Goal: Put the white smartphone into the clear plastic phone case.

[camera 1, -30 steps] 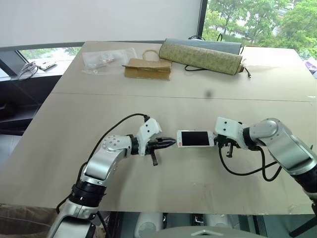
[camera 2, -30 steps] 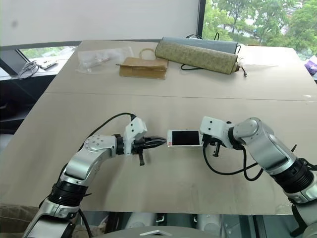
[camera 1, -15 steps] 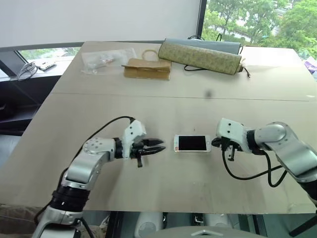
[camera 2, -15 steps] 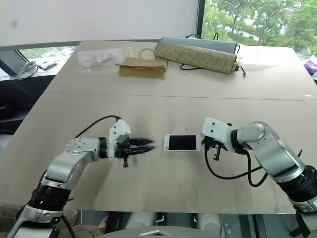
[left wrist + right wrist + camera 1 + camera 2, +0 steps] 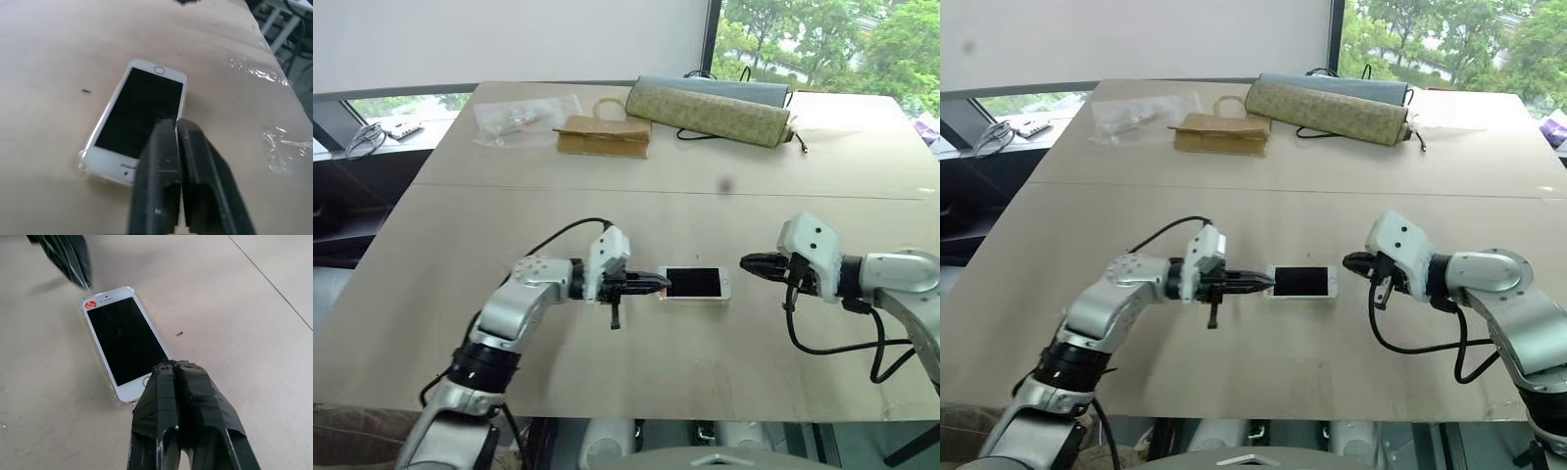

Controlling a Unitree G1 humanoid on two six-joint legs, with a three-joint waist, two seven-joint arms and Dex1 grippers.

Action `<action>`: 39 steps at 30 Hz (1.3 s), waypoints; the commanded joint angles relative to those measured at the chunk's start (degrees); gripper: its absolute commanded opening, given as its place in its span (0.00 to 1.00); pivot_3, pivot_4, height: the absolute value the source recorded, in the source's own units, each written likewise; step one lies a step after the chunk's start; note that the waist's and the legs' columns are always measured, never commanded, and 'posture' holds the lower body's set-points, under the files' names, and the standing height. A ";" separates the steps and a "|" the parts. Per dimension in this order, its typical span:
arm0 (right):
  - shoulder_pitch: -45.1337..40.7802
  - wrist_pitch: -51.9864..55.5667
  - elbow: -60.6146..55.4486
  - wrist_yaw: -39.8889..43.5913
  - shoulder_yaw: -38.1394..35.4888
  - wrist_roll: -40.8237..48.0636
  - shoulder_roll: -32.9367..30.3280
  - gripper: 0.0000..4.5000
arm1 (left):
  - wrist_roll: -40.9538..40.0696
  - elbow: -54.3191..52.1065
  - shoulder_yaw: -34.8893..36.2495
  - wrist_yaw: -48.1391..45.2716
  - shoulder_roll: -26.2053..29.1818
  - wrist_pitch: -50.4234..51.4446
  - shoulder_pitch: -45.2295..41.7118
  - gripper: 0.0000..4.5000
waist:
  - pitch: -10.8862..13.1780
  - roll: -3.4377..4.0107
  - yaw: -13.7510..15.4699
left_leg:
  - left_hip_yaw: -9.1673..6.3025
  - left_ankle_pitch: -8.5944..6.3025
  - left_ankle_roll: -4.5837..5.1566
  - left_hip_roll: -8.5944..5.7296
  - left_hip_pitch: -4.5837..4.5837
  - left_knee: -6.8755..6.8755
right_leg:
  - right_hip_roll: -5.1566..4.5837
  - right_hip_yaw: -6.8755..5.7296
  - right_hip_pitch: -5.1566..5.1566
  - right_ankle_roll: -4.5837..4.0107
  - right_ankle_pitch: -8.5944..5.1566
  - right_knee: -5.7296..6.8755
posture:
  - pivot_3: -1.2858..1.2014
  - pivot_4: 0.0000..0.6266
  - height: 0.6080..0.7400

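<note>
Two grippers flanked the white smartphone (image 5: 695, 284), which lay flat and screen-up on the table (image 5: 636, 196). The left gripper (image 5: 661, 284) had its fingers pressed together, empty, tips at the phone's near end. The right gripper (image 5: 746, 262) was also closed and empty, just off the other end. The right wrist view showed what the head views did not: a clear plastic phone case (image 5: 119, 400) rimming the phone, and a red sticker (image 5: 90, 304) on one corner. Farther back lay a plastic bag (image 5: 521, 117), a brown pouch (image 5: 605, 135) and a long roll (image 5: 710, 110).

The white smartphone (image 5: 695, 284) lies between both grippers' fingers.
</note>
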 commanded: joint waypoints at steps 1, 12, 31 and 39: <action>0.00 -0.80 -2.70 -2.06 -0.56 1.04 0.36 0.00 | 2.39 2.79 -1.28 1.00 -1.67 -2.92 -1.80 0.01 | 0.00 0.00 -0.05 | 0.00 0.00 0.00 0.00 0.01 0.00 | 0.01 0.01 0.00 0.00 0.00 0.01 | 0.52 0.24 1.00; -1.45 -2.53 0.67 -5.54 6.74 -1.04 2.27 0.00 | 7.45 8.10 -3.37 0.85 -1.43 -6.97 -1.68 0.01 | -0.01 -0.01 0.00 | 0.02 0.00 0.00 0.01 0.00 0.02 | 0.01 0.05 -0.01 -0.01 0.00 -0.01 | 0.52 0.24 1.00; -7.51 -2.15 17.20 -1.76 18.94 -4.79 2.45 0.00 | 8.33 5.01 -3.43 5.49 -2.67 -6.70 1.65 0.01 | -0.11 0.00 0.01 | 0.03 0.00 0.01 0.01 0.12 0.07 | 0.01 0.07 0.10 -0.02 0.01 0.05 | 0.52 0.24 1.00; -11.78 0.37 21.45 1.00 26.34 -7.91 1.89 0.00 | 8.15 3.60 -3.52 6.55 -2.63 -5.82 2.64 0.01 | -0.35 -0.08 -0.02 | 0.04 -0.01 0.01 0.03 0.35 0.06 | -0.01 0.08 0.31 -0.03 0.00 0.05 | 0.52 0.24 1.00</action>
